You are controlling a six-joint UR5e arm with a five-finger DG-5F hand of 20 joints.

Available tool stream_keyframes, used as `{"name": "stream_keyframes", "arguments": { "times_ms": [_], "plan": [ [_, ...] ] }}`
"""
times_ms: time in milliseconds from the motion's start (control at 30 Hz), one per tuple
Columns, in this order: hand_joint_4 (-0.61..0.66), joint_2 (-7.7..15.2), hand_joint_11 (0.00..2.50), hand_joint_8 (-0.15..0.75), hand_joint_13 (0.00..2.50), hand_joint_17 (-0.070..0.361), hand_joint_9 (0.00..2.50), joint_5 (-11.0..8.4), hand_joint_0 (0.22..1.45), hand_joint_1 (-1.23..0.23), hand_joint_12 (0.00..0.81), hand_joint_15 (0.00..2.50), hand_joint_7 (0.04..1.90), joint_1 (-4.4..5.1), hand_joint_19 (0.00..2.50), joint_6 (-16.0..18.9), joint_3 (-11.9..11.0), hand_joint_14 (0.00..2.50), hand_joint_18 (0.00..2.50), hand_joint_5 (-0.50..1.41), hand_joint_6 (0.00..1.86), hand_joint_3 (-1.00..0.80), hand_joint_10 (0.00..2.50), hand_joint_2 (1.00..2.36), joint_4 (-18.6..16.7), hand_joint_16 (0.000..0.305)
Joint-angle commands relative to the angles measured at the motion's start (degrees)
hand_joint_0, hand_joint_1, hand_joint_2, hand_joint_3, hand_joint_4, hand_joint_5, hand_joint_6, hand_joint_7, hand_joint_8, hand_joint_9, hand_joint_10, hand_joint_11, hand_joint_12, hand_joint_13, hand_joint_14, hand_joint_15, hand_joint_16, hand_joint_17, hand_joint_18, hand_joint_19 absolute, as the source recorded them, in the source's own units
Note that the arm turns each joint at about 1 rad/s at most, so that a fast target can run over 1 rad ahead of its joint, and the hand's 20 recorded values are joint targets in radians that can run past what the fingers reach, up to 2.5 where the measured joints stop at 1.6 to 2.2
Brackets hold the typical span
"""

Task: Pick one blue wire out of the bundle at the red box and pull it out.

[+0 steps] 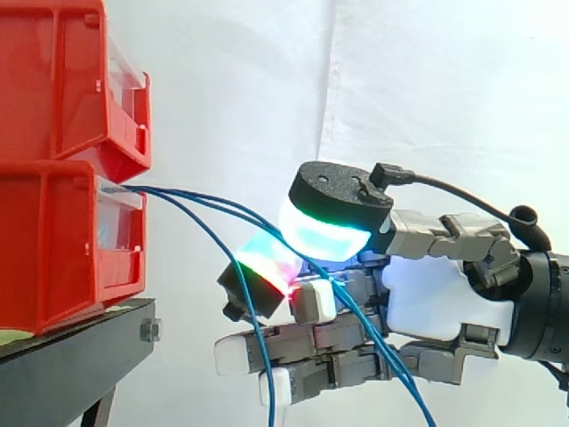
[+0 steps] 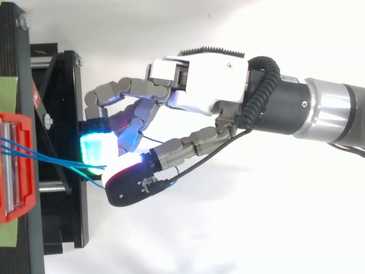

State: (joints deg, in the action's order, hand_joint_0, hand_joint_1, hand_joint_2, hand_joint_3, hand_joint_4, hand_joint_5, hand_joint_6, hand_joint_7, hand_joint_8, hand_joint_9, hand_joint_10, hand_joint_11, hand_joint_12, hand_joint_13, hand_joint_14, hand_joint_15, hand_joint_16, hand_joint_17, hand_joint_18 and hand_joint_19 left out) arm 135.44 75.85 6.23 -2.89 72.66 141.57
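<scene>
Several thin blue wires (image 1: 209, 206) leave the front of the lower red bin (image 1: 62, 249) and run right and downward. My hand (image 1: 436, 294) reaches in from the right, just off the bin's front. Its thumb pad (image 1: 333, 233), glowing cyan and green, and a red-green finger pad (image 1: 267, 267) close on two of the wires, which pass between them and trail down to the lower right. A third wire (image 1: 206, 229) droops free in front of the lower fingers. From above, the wires (image 2: 51, 161) cross from the red bin (image 2: 14, 165) into the glowing pads (image 2: 97, 149).
A second red bin (image 1: 62, 80) is stacked on the lower one. Both rest on a black stand (image 1: 80, 347) whose frame (image 2: 57, 85) lies under the fingertips. A white curtain hangs behind.
</scene>
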Motion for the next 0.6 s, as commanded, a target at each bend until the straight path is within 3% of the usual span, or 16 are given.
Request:
{"name": "stream_keyframes", "arguments": {
  "times_ms": [0, 567],
  "plan": [
    [0.31, 0.0, 0.72, 0.275, 0.68, 0.136, 1.15, 0.0, 0.61, -0.79, 0.414, 0.37, 1.42, -0.08, 0.5, 0.08, -0.06, 0.01, 0.61, -0.04, 0.5, -0.09, 0.02, 1.01, 0.03, 0.061],
    [0.3, 0.0, 0.77, 0.28, 0.73, 0.139, 1.28, 0.08, 0.59, -0.69, 0.425, 0.36, 1.42, 0.36, 0.5, -0.01, -0.06, 0.01, 0.65, -0.03, 0.62, -0.12, 0.02, 1.01, -0.85, 0.062]
  ]
}}
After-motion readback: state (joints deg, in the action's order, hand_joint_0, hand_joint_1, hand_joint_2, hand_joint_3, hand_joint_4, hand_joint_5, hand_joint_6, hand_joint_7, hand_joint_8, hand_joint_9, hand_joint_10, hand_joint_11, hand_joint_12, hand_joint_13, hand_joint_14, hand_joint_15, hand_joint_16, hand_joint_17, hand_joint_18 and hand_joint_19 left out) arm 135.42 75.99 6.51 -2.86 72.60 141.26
